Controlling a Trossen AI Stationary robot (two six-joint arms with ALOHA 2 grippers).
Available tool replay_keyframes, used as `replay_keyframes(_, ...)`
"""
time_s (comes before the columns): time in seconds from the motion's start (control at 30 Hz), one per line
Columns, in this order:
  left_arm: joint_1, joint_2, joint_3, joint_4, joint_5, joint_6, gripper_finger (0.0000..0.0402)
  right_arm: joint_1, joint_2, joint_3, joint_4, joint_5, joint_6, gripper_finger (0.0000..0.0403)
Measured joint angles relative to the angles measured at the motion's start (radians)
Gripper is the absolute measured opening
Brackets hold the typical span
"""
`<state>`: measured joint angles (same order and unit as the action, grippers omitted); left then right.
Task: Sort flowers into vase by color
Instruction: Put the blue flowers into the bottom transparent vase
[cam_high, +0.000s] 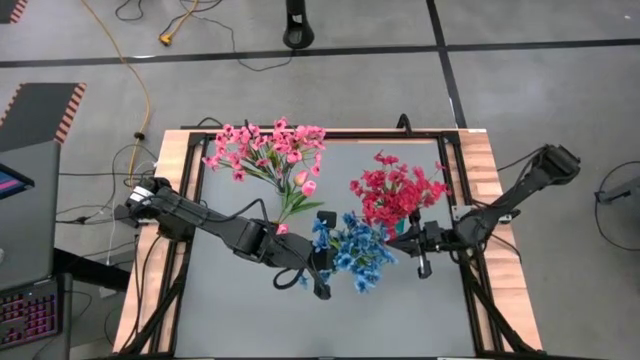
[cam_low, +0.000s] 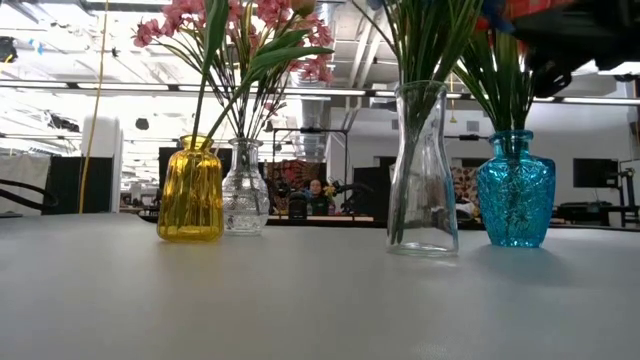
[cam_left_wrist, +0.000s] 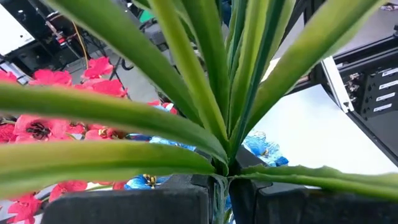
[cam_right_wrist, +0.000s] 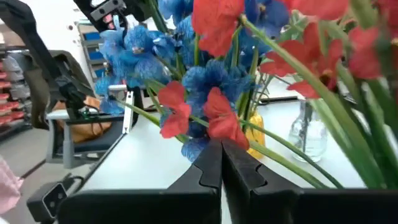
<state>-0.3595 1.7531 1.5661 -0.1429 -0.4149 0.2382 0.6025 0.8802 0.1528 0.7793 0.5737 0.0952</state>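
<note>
The blue flowers (cam_high: 352, 250) stood bunched in a clear vase (cam_low: 514, 190) near the middle of the worktop (cam_high: 420, 310), stems upright and blossoms fanned out above, with the red-pink flowers (cam_high: 398, 192) just behind them and the light pink flowers (cam_high: 265, 150) spread farther off over the yellow vase (cam_low: 190, 190). The left gripper (cam_high: 322, 272) hung beside the blue bunch, its jaws pinched shut on a green stem (cam_left_wrist: 219, 180) whose long leaves rose straight up out of them. The right gripper (cam_right_wrist: 221, 163) was moving just past the red-pink blossoms, jaws closed together with nothing between them.
</note>
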Motion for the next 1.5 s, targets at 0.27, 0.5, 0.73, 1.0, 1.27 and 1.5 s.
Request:
replay_keyframes(0.27, 0.0, 0.0, 0.0, -0.003, 0.0, -0.006, 0.0012, -0.098, 0.076, 0.0, 0.044, -0.08, -0.014, 0.0034)
replay_keyframes(0.5, 0.0, 0.0, 0.0, -0.003, 0.0, -0.006, 0.0012, -0.117, -0.022, 0.001, -0.034, -0.109, -0.097, 0.0034)
replay_keyframes(0.73, 0.0, 0.0, 0.0, -0.003, 0.0, -0.013, 0.0012, -0.129, -0.13, 0.001, -0.231, -0.132, -0.032, 0.0034)
replay_keyframes(1.0, 0.0, 0.0, 0.0, -0.003, -0.001, -0.016, 0.0012, -0.096, -0.143, 0.001, -0.343, -0.166, 0.012, 0.0034)
replay_keyframes(1.27, 0.0, 0.0, -0.001, -0.002, -0.013, -0.024, 0.0012, -0.07, -0.264, 0.0, -0.441, -0.16, -0.033, 0.0034)
replay_keyframes(1.5, 0.0, 0.0, -0.001, -0.002, -0.016, -0.041, 0.0012, -0.125, -0.365, -0.134, -0.302, -0.214, -0.084, 0.0034)
